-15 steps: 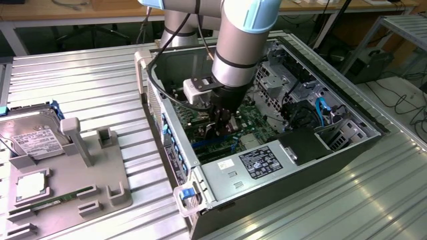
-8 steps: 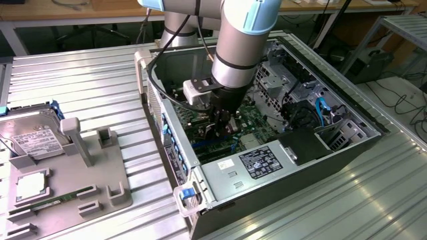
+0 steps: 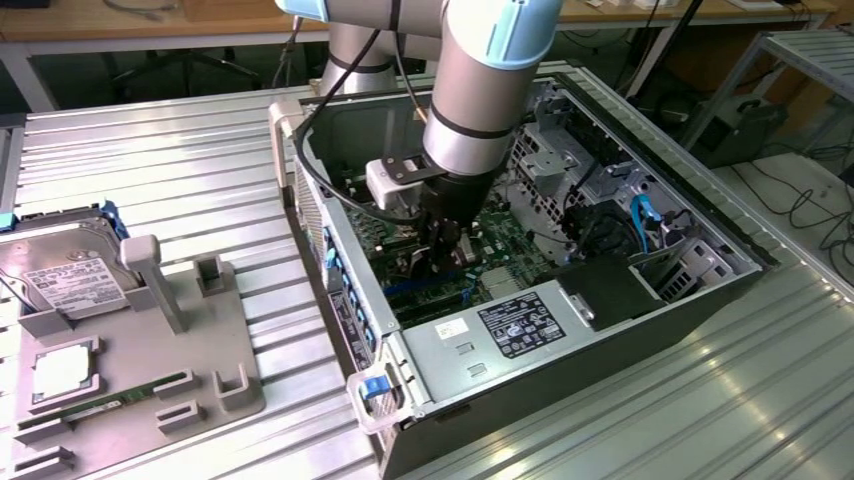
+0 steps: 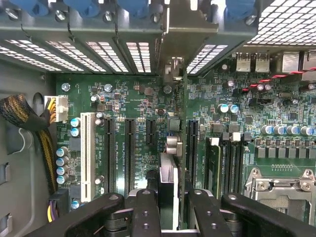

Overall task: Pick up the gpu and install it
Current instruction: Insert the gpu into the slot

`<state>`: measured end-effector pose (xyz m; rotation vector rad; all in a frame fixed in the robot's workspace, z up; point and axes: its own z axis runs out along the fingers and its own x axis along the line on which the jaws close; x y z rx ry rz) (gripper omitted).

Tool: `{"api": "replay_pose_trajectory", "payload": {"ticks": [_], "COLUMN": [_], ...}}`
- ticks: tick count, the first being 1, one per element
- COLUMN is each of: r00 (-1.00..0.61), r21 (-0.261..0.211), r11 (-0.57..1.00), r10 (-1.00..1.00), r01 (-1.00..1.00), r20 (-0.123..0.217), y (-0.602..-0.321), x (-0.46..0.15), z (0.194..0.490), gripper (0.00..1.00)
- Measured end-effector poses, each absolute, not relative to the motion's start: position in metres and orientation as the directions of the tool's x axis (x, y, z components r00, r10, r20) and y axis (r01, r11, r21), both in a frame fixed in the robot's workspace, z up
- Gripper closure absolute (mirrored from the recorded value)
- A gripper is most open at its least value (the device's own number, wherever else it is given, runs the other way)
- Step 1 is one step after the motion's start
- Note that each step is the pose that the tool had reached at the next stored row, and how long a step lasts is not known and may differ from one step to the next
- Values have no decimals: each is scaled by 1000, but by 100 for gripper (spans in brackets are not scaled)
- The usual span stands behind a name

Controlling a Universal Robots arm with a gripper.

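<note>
My two black fingers (image 4: 146, 210) sit nearest the wrist camera, pressed in on the gpu (image 4: 169, 190), which I hold edge-on between them, so the pincer (image 4: 168, 212) is pinching the card. The card hangs over the motherboard (image 4: 148, 98), its green edge running up toward the rear bracket bay (image 4: 174, 69). It looks partly down at its slot, though I cannot tell from this angle whether the edge connector is fully home.

The risks from here, as I judge them: if the card sits a little to one side of its slot, pressing would load the connector and flex the board. If the silver bracket end misses its opening at the rear, it could catch on the slot covers (image 4: 118, 54) and tilt the card. The capacitors (image 4: 172, 144) just beside the card could also be scraped.

Counts in the wrist view: one white expansion slot (image 4: 87, 148), three black slots (image 4: 130, 148) beside it, one gpu, one braided cable bundle (image 4: 29, 123), one CPU socket (image 4: 281, 190).

In the exterior view my gripper (image 3: 447, 255) reaches into one open computer case (image 3: 641, 340) on the slatted table (image 3: 174, 160). Farther off, at the exterior view's left, one grey parts tray (image 3: 200, 350) carries one hard drive (image 3: 60, 280) and one RAM stick (image 3: 114, 400).
</note>
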<state>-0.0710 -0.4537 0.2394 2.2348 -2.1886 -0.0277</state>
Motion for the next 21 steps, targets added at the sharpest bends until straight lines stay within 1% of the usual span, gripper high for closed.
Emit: {"api": "replay_pose_trajectory", "payload": {"ticks": [14,21], "r00": [21,21], "r21": [22,22], "r11": [-21,-21], "r10": [-1000,-1000], "r01": [-1000,-1000], "r20": [-3,10], "y": [-453,-452], "x": [-71,-71], "z": [241,241], "gripper": [72,72]}}
